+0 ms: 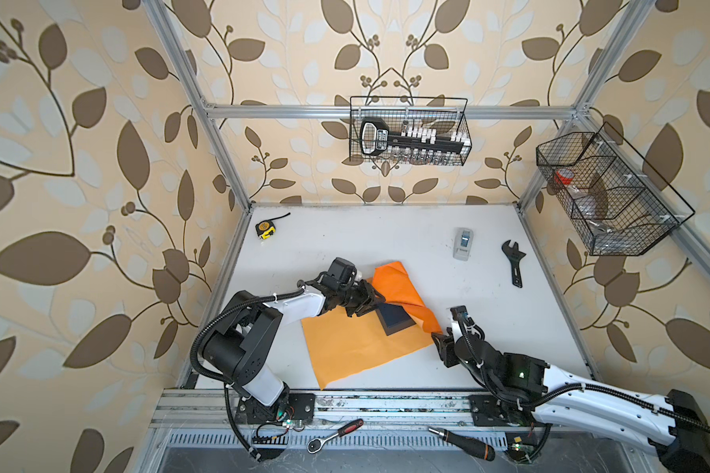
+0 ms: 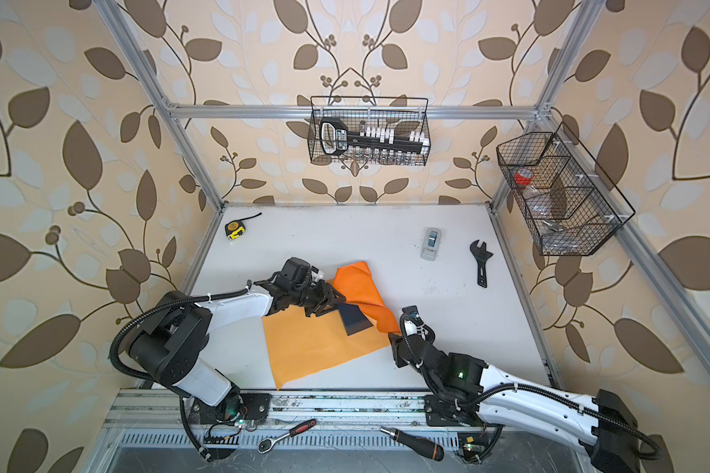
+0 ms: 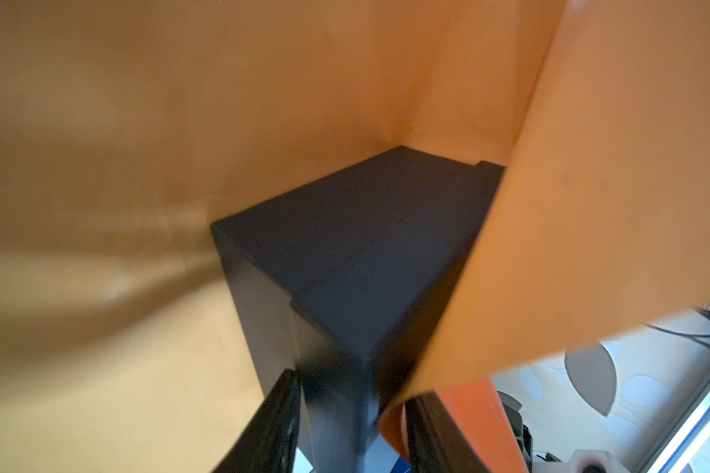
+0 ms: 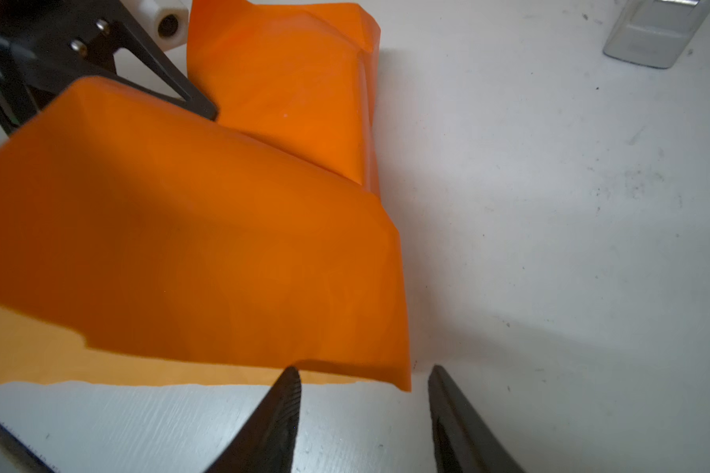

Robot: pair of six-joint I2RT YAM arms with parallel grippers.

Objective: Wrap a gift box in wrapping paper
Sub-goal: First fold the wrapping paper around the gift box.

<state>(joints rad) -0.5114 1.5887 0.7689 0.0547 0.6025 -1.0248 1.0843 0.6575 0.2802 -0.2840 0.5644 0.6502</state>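
Observation:
The orange wrapping paper (image 1: 357, 348) (image 2: 316, 344) lies flat on the white table. Its right part is folded up and over the black gift box (image 1: 396, 319) (image 2: 355, 319), which stands on the sheet. My left gripper (image 1: 372, 304) (image 3: 351, 387) is shut on the box's far-left corner, and a curl of paper (image 3: 570, 204) is caught against one jaw. In the left wrist view the box (image 3: 365, 254) is walled in by paper. My right gripper (image 1: 441, 342) (image 4: 363, 370) stands open, low on the table, and holds nothing. The folded flap's corner (image 4: 398, 368) is just beyond its tips.
A grey tape dispenser (image 1: 462, 243) and a black wrench (image 1: 515, 262) lie at the back right. A tape measure (image 1: 265, 229) sits at the back left. A ratchet (image 1: 337, 434) and a screwdriver (image 1: 464, 442) lie on the front rail. Wire baskets (image 1: 410, 131) (image 1: 607, 192) hang on the walls.

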